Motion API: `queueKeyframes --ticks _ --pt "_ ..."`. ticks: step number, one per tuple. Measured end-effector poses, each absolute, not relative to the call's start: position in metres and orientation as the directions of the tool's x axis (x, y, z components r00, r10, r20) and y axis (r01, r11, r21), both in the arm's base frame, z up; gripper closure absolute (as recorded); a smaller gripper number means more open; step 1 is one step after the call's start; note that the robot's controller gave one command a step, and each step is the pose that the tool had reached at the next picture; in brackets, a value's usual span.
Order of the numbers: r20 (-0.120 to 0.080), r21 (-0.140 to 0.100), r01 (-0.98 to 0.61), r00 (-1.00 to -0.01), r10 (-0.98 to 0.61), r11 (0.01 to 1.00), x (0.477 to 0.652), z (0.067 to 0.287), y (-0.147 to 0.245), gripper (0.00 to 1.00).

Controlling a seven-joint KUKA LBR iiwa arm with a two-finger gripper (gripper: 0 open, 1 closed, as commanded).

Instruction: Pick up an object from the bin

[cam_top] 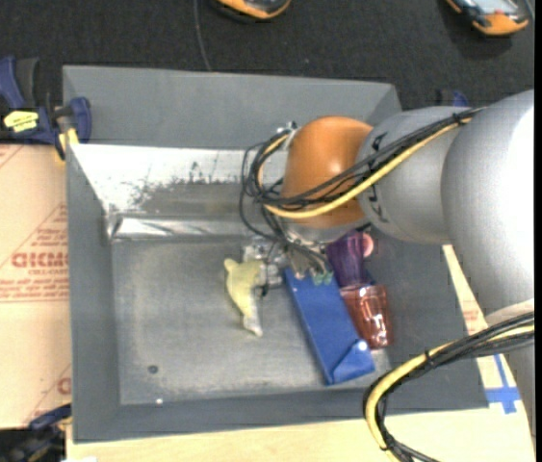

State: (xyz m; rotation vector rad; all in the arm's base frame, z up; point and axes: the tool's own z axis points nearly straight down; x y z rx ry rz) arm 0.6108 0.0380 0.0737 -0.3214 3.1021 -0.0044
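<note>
My gripper (269, 269) hangs below the orange cover near the middle of the bin, its fingers low at the right edge of a pale yellow soft thing (244, 293) that lies on the bin floor. Whether the fingers touch it I cannot tell. Just to the right lies a long blue packet (326, 327), running from the gripper toward the bin's front right. Beside that lie a clear red-tinted bottle (367, 314) and, behind it, a purple thing (349, 256) partly hidden by the arm.
The arm and its cables cover the bin's back right. The left half of the bin floor is bare grey metal. The sloped back wall rises close behind the gripper.
</note>
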Motion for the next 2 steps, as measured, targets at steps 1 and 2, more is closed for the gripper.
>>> queueKeyframes --ticks 1,2 --pt "-0.017 -0.005 -0.203 -0.979 -0.203 0.979 0.606 0.129 0.037 1.00" --pt "-0.018 -0.003 -0.157 -0.987 -0.157 0.988 0.619 0.194 0.035 1.00"
